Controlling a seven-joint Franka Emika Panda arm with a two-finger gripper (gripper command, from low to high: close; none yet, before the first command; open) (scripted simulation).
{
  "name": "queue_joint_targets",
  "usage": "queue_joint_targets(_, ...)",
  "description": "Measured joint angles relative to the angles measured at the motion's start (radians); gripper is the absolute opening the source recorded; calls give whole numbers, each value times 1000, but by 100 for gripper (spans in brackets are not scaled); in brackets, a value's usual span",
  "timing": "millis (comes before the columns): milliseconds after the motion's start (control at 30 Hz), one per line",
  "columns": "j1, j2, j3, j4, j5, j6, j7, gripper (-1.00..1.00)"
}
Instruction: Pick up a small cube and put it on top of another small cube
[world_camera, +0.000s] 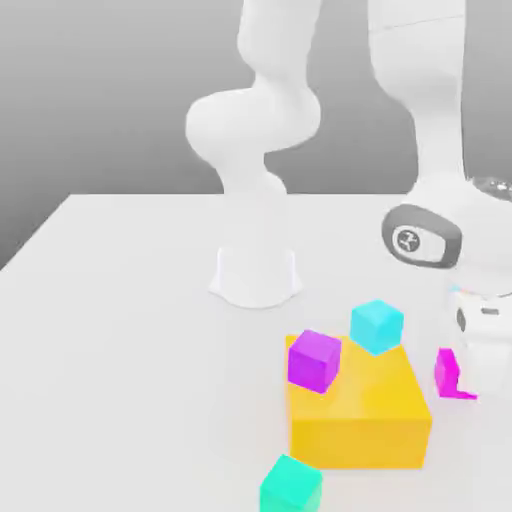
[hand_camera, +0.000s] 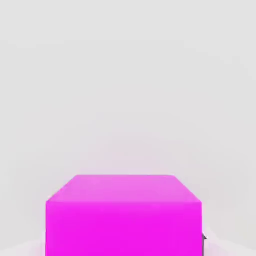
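Evidently, gripper: the Panda gripper (world_camera: 472, 384) is down low at the table (world_camera: 120, 350), clenched on the magenta cube (hand_camera: 124, 229).
Between the jaws: magenta cube, squared to them; pale finger parts at two opposite flanks. Even-sided as far as seen, no long axis to mind.
Height: cube looks to be at table level, lift not apparent. Whether its base touches, can't tell.
Stage, my reading: grasp just made or nearly so; raising and stacking to come.
Nearest candidate from jaws: cyan cube (world_camera: 377, 326), toward the exterior view's left, at the far edge of the orange block's top.
Beyond it: purple cube (world_camera: 314, 361), farther the same way, over the block's left-hand corner; looks turned.
Between jaws and purple cube: orange block (world_camera: 355, 440), large, flat-topped, just beside the grasp.
Farthest out: green cube (world_camera: 291, 487), past the block, toward the viewer and left.
Key relation: all three candidates lie to the exterior view's left of the jaws, two of them apparently higher. Which is the target, unstated.
Next move, judged: straight up first, then across. Low sideways travel could knock the block.
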Motion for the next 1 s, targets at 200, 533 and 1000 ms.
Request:
queue_joint_targets(200,-39,-218,28,-50,148,-163,-79,-100)
queue_joint_targets(533,-103,-583,-40,-150,231,-426,-22,-100)
queue_joint_targets(1000,-175,-607,-47,-268,234,-332,49,100)
